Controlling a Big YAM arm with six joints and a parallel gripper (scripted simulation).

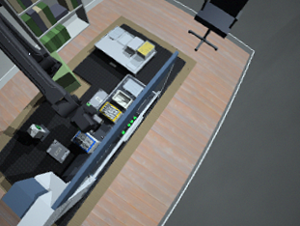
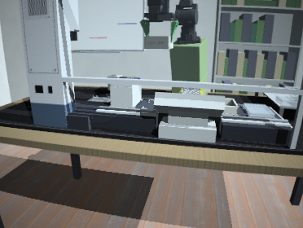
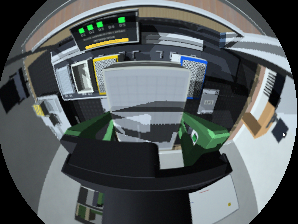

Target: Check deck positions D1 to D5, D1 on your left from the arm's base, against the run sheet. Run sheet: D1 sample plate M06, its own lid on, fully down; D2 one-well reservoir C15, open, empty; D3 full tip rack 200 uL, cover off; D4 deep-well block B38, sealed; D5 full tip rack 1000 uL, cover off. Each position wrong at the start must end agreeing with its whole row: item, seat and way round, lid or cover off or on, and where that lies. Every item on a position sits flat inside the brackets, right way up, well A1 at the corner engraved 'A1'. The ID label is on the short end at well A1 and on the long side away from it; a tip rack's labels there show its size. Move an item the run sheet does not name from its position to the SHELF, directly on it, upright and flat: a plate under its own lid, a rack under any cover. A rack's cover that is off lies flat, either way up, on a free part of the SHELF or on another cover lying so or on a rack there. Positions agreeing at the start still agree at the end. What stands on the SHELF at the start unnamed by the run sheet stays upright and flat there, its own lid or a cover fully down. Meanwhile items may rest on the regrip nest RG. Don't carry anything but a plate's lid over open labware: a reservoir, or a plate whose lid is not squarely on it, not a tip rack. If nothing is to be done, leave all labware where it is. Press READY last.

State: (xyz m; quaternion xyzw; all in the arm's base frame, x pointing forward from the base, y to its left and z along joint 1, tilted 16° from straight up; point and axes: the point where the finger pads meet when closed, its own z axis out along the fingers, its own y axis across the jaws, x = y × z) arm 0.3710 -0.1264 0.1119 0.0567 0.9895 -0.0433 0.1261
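The green-fingered gripper (image 3: 148,137) stood wide, clamped on a pale grey rectangular deep-well block; swinging it fast risked slipping onto open labware

tool (image 3: 148,129) raised, clamped on deep-well block
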